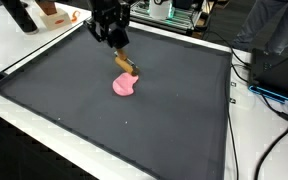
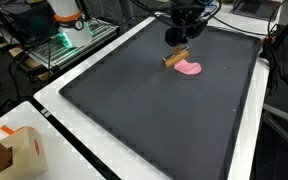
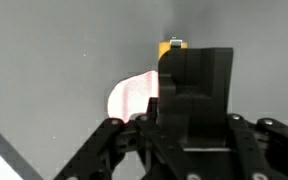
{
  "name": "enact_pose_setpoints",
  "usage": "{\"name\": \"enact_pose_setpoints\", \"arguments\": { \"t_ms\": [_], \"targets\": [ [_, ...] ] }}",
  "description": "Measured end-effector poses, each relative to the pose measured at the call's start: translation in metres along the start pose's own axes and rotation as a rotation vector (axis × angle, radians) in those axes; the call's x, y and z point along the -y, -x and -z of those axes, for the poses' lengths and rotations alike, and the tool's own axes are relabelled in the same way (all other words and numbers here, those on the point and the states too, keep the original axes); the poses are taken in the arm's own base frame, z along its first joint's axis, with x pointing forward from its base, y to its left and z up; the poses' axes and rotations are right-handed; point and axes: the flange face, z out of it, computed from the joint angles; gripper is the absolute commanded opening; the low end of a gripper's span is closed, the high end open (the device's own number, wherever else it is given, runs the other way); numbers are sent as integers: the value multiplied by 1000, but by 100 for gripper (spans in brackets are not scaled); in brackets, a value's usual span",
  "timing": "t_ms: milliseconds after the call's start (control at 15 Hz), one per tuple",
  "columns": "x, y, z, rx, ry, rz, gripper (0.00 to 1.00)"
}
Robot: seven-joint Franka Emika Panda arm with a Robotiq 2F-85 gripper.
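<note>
Tool: the tool (image 1: 119, 47) hangs low over the dark mat (image 1: 64, 110), its fingers at the upper end of the wooden handle (image 1: 127, 66). Its own body blocks the wrist view, but the fingers are clamped on the handle.
Dough: the pink piece (image 1: 124, 86) lies on the mat toward its far side. The handle slopes up from beside it to the tool.
Bench: the white bench (image 1: 44, 140) carries the mat.
Risk, grip: a hold on the handle tip alone would likely let its weight swing or slip the utensil.
Risk, descent: pushing lower could jam the handle into the mat and drag it.
</note>
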Motion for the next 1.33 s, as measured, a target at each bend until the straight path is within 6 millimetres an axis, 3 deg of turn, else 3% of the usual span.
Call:
{"name": "enact_pose_setpoints", "arguments": {
  "t_ms": [333, 400, 600, 1000, 1067, 1333],
  "targets": [
    [-14, 17, 52, -72, 63, -84, 24],
    [-16, 19, 62, -95, 71, -108, 49],
    [-20, 22, 85, -135, 90, -161, 49],
    [-20, 22, 85, -139, 88, -169, 49],
    [-20, 22, 85, -139, 88, -170, 24],
    [-22, 22, 87, -159, 70, -192, 24]
  ]
}}
